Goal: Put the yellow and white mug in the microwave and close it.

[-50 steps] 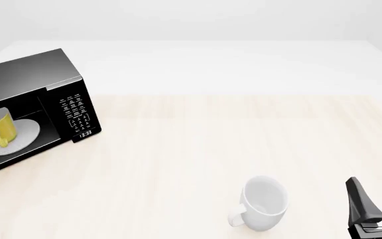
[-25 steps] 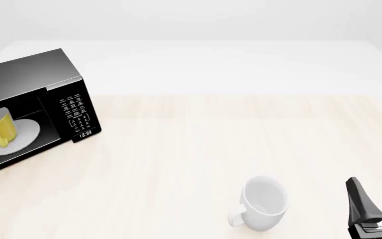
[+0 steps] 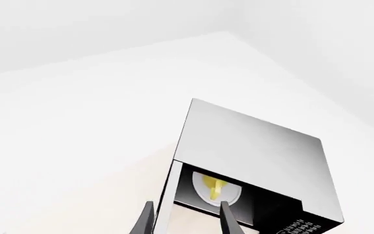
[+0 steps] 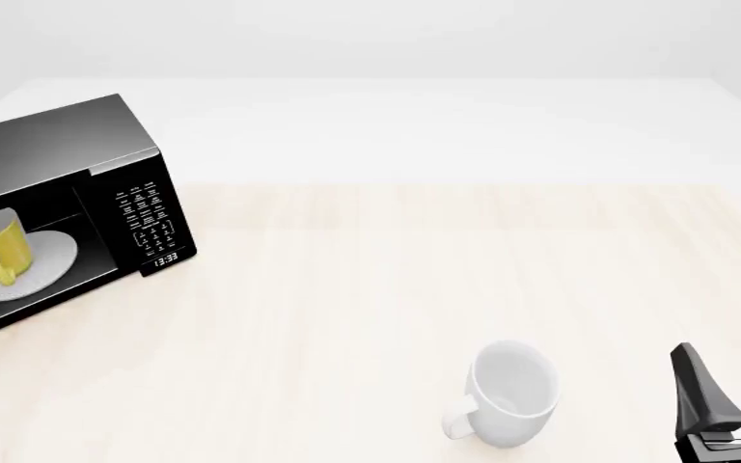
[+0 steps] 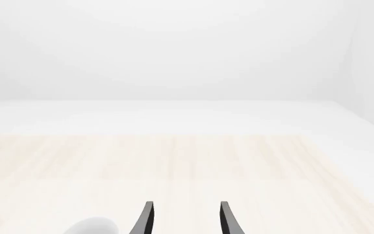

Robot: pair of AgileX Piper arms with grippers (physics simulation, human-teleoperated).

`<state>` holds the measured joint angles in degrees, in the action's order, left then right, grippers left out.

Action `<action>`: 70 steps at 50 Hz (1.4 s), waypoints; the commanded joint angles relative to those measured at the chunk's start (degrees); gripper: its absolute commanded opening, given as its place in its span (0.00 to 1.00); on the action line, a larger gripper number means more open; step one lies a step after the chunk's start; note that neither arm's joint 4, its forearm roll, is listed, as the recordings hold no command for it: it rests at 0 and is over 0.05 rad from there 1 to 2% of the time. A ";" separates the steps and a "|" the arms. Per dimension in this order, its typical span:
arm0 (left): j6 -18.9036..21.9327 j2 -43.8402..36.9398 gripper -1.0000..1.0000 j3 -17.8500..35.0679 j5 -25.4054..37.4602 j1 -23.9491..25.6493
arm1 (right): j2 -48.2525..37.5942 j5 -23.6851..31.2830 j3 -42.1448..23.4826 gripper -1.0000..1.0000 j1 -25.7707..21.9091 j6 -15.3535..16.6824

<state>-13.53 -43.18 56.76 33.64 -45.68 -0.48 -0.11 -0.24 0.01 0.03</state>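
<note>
A pale wooden table (image 4: 384,289), with faint lengthwise grain, is filling the lower part of the front view. Beyond its far edge a plain white floor (image 4: 474,125) is stretching back to meet a featureless white wall (image 4: 384,39). Soft, even light is falling over the whole scene, casting only faint shadows. In the right wrist view the same tabletop (image 5: 174,161) is lying before the same blank wall (image 5: 174,48).
</note>
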 commanded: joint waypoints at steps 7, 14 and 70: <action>-0.69 -1.90 1.00 -1.12 -0.55 -5.05 | 0.00 0.00 0.00 1.00 0.00 0.00; -1.14 -2.80 1.00 -1.56 -0.93 -6.18 | 0.00 0.00 0.00 1.00 0.01 -0.01; 16.01 -6.74 1.00 -5.91 -8.11 -23.65 | 0.01 0.00 0.00 1.00 0.00 -0.01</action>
<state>-1.20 -48.58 53.04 27.24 -66.98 -0.48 -0.11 -0.24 0.00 0.02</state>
